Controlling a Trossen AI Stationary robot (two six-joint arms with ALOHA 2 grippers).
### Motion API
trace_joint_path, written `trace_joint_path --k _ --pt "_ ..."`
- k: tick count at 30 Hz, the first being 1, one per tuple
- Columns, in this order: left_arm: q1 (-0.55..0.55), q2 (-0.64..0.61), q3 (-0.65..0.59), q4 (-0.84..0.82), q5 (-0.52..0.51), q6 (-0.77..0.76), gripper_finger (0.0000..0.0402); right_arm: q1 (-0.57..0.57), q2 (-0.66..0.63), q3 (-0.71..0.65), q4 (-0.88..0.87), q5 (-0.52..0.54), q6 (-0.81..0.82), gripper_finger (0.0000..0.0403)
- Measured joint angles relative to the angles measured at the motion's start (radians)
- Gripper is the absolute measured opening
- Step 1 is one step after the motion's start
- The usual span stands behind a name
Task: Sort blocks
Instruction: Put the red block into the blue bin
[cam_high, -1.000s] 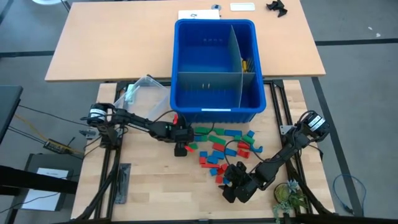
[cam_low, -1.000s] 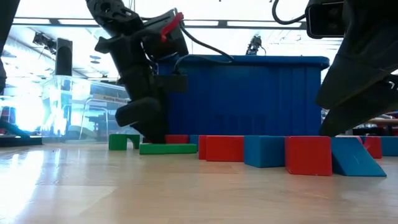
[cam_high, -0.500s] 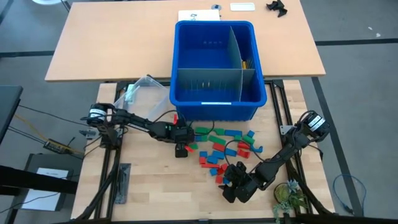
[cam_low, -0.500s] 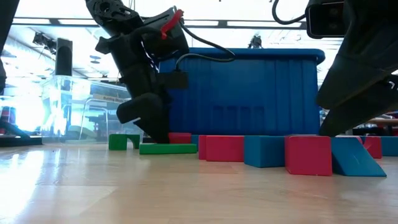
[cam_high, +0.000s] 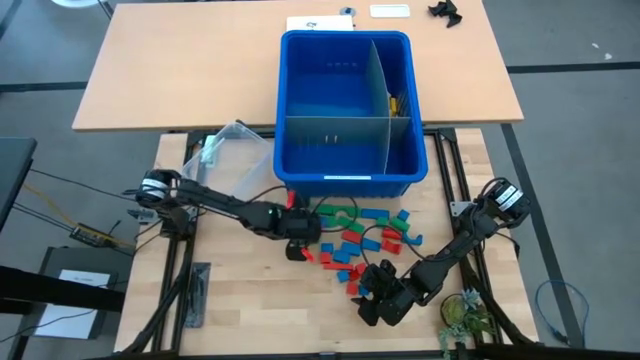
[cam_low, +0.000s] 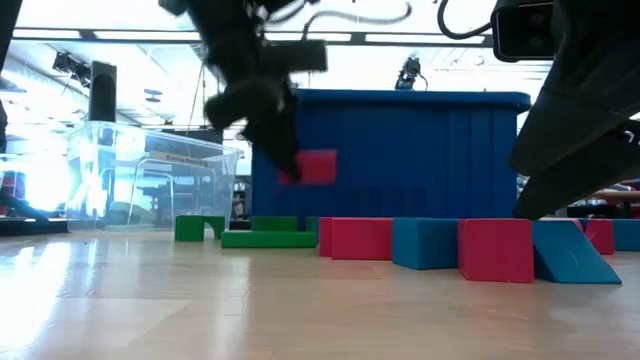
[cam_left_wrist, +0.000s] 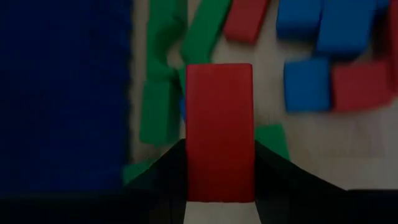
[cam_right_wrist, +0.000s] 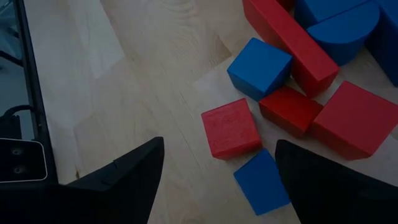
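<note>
The left gripper (cam_low: 290, 160) is clamping a red block (cam_low: 316, 167) between its fingers and holding it in the air above the desk (cam_high: 240, 300), just in front of the blue bin (cam_high: 345, 110) and over the left edge of the scattered blocks (cam_high: 360, 235). The right gripper (cam_high: 372, 305) is waiting with its fingers spread wide and nothing between them, low at the near edge of the pile. A clear tub (cam_low: 150, 185) is sitting left of the bin.

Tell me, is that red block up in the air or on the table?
In the air. The left gripper holds the red block above the green blocks lying on the table.
</note>
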Motion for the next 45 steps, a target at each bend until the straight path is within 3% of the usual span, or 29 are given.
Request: trace_joint_path --k 10,19,28,45 --pt "0.017 0.0 0.293 -0.096 -0.054 0.138 0.0142 0.002 0.0 0.0 0.001 0.0 0.0 0.0307" --pt "0.177 -0.001 0.443 -0.073 -0.049 0.215 0.0142 0.013 0.0 0.0 0.001 0.011 0.001 0.0307" --pt "0.367 -0.002 0.485 0.05 0.16 0.21 0.0142 0.015 0.0 0.0 0.0 0.015 0.012 0.0307" --pt "0.763 0.007 0.457 0.299 0.163 0.174 0.0142 0.032 0.0 0.0 -0.028 0.042 0.061 0.0307"
